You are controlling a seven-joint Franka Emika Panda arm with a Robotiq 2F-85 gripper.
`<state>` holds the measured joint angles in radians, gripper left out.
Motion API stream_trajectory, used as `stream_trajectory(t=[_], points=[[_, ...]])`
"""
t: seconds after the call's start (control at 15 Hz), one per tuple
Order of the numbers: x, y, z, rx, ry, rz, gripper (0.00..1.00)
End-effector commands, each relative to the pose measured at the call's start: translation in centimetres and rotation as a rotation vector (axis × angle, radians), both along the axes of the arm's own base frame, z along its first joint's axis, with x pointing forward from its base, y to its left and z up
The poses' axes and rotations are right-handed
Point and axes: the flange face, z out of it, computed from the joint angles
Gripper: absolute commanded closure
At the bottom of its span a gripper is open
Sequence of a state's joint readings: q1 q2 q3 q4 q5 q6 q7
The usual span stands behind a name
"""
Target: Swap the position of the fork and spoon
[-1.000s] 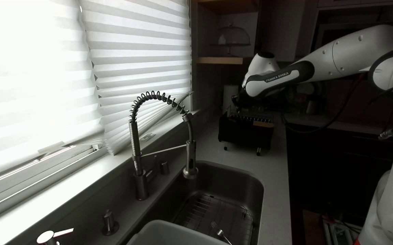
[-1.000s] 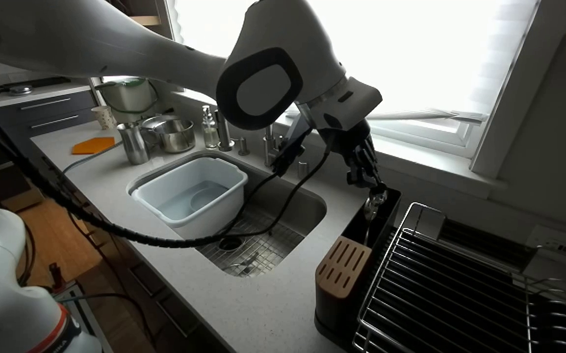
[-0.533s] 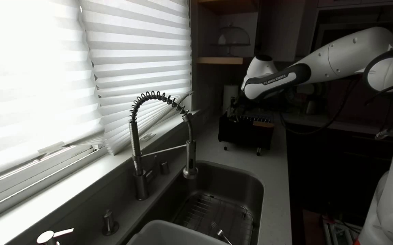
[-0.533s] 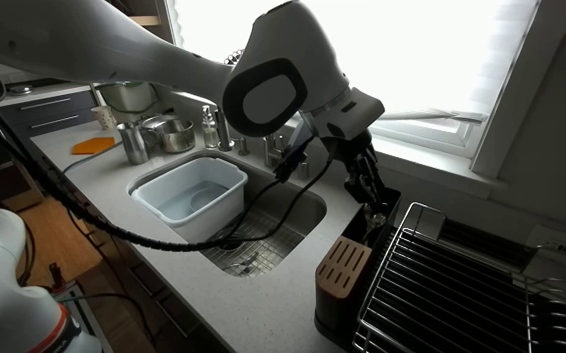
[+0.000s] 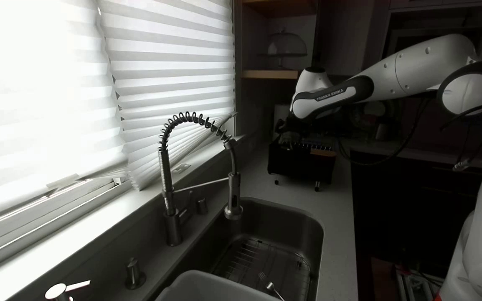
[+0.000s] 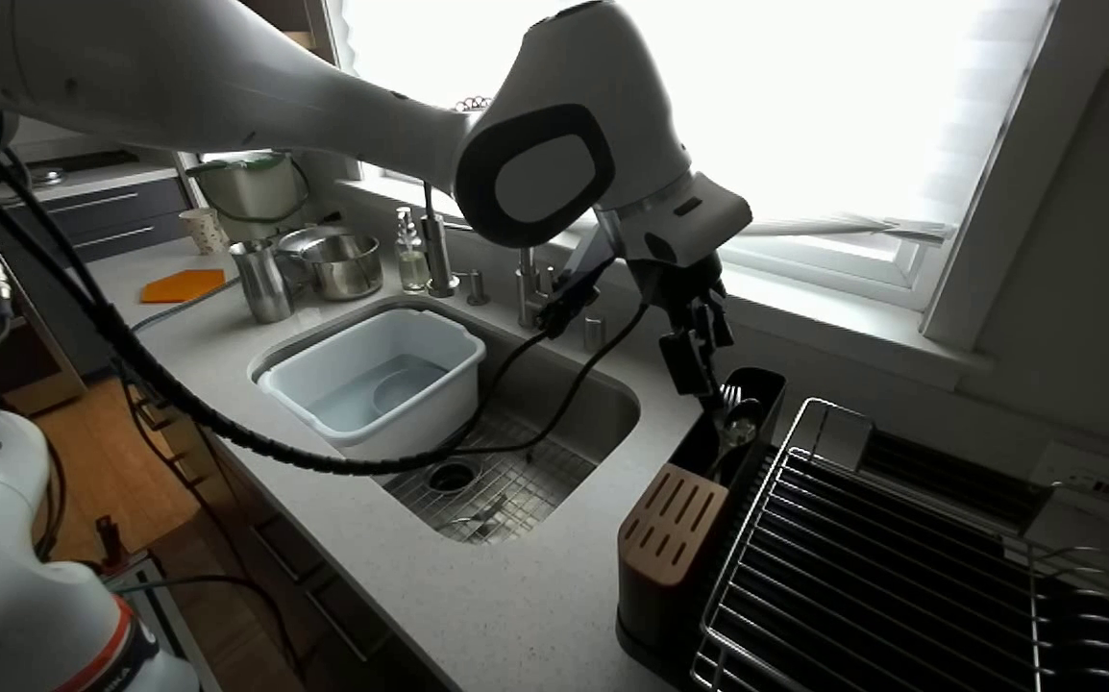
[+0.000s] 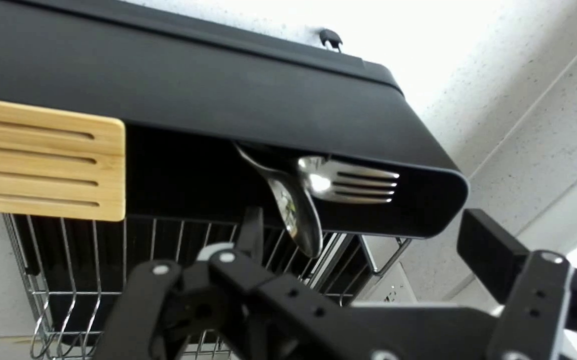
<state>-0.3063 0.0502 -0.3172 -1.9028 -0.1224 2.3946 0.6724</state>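
A silver spoon (image 7: 296, 215) and a fork (image 7: 353, 182) stand, heads up, in the black utensil caddy (image 7: 248, 95). The spoon's bowl leans out over the caddy's rack-side rim, with the fork's tines beside it. My gripper (image 7: 366, 220) is open, its fingers wide apart and nothing between them. In an exterior view the gripper (image 6: 703, 360) hangs just above the caddy, with the fork (image 6: 730, 394) and spoon (image 6: 743, 428) under and beside it. Another fork (image 5: 269, 286) lies on the sink's wire grid. The lower handles in the caddy are hidden.
A slotted wooden lid (image 6: 673, 524) covers the near end of the caddy. The wire dish rack (image 6: 862, 538) stands alongside. A white basin (image 6: 463, 394) sits in the sink (image 6: 627, 413). The spring faucet (image 5: 163, 175) rises behind the sink, and the arm's cable (image 6: 305, 464) droops across it.
My gripper has gone from shut on the spoon to open, letting it go in the caddy. It dipped, then backed off toward the sink, so the fork in the caddy now shows.
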Motion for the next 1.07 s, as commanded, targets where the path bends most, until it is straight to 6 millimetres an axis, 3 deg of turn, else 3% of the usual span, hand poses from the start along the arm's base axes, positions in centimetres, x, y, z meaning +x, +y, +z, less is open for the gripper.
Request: stream_trajectory(t=[0.0, 0.8, 1.0], points=[[2.2, -0.2, 0.3, 0.035, 0.054, -0.027, 0.00], [7.4, -2.0, -1.4, 0.067, 0.167, -0.132, 0.00], [8.0, -2.3, -1.7, 0.082, 0.194, -0.165, 0.11]])
